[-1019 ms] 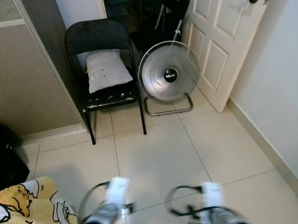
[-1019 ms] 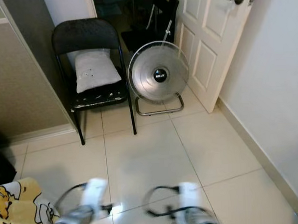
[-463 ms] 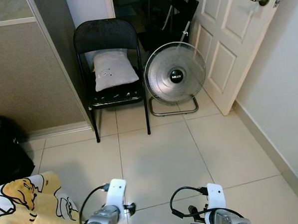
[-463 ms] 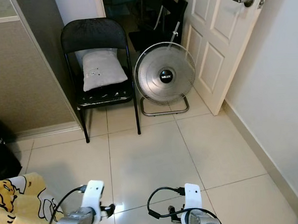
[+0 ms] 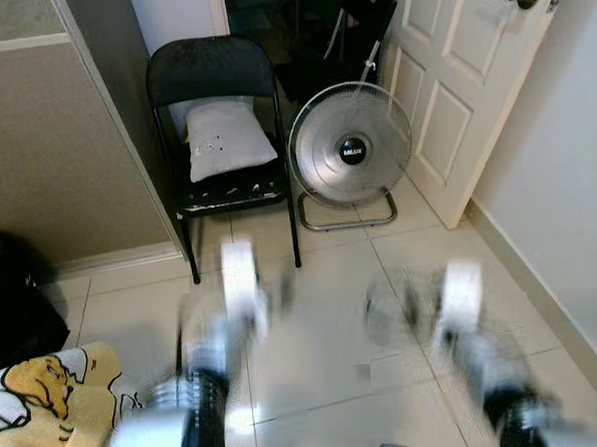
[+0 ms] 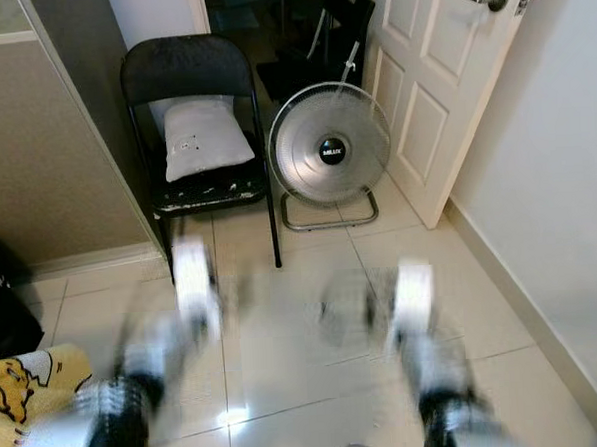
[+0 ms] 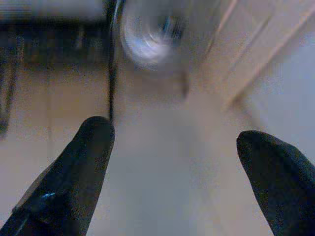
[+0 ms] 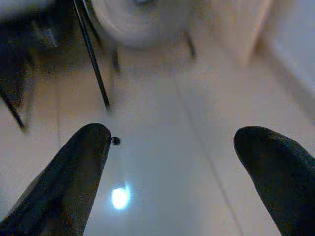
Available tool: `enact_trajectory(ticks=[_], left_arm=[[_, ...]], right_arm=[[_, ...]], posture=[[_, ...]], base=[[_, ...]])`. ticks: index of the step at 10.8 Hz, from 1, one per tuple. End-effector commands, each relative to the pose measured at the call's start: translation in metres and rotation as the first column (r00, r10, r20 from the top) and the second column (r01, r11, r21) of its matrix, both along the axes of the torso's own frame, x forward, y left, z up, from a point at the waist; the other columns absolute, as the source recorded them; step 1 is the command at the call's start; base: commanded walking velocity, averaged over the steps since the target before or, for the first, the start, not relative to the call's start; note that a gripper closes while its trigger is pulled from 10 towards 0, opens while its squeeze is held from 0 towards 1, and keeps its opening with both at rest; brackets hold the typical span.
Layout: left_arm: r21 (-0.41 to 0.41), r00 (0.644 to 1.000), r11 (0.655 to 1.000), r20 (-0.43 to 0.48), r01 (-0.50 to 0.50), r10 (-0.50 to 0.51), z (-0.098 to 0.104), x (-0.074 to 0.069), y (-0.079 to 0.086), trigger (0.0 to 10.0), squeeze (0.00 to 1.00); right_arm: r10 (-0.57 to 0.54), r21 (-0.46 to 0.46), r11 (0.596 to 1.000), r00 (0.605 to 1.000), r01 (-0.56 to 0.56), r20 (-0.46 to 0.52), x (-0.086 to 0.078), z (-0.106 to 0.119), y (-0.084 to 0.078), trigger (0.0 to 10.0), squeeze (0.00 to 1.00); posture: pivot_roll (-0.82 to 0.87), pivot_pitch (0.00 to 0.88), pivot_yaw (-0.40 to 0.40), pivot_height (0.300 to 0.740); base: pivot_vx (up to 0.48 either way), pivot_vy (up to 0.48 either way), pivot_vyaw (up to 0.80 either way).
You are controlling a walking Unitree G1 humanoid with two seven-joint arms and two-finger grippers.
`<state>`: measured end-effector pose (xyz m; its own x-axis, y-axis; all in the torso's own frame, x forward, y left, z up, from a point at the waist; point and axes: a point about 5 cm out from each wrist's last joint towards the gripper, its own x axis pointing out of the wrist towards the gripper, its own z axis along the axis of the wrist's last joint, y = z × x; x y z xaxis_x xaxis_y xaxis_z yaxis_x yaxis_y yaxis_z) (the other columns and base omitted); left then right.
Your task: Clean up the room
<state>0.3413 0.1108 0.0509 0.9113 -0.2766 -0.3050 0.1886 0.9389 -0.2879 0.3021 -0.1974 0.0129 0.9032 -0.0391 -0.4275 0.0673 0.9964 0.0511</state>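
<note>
Head views: both arms blurred, raised over tiled floor; yellow blanket (image 5: 43, 402) lies beside left claw (image 7: 184, 172), soft, light, floppy; pinch a bunched fold. Wrist views: left claw released, empty; right claw (image 8: 177, 172) released, fan (image 8: 130, 19) ahead.

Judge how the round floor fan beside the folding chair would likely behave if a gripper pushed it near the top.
The floor fan stands on a thin bent-tube base, so a high push would probably rock or tip it. Its wire grille looks light and may flex. On the glossy tile floor the base could also slide. The folding chair stands close beside it, so it might knock against that.
</note>
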Motion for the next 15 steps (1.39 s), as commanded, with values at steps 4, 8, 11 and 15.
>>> enact_trajectory(ticks=[4,8,11,15], left_arm=[[0.039,0.929,0.999,0.368,0.021,-0.034,0.048,0.003,0.003,10.0,0.0],[0.048,0.879,0.998,0.474,0.037,-0.055,0.04,-0.058,0.041,10.0,0.0],[0.115,0.922,0.991,0.371,0.073,-0.111,0.032,-0.055,0.02,10.0,0.0],[0.113,0.949,0.994,0.316,-0.012,-0.024,0.029,-0.048,0.034,10.0,1.0]], right_arm=[[0.061,-0.049,0.998,0.935,-0.046,0.348,-0.006,0.047,0.01,10.0,0.0],[0.097,-0.143,0.989,0.871,-0.031,0.481,-0.079,0.057,0.009,10.0,0.0],[0.047,-0.115,0.993,0.902,0.003,0.429,-0.064,0.055,0.009,10.0,0.0],[0.023,-0.091,0.996,0.914,0.015,0.406,-0.057,0.056,0.007,10.0,0.0]], posture=[[-0.14,0.0,0.015,0.719],[-0.11,0.0,0.013,0.719],[-0.11,0.0,0.017,0.719],[-0.13,0.0,0.024,0.719]], base=[[0.0,0.0,0.0],[0.0,0.0,0.0],[0.0,0.0,0.27],[0.0,0.0,0.73]])
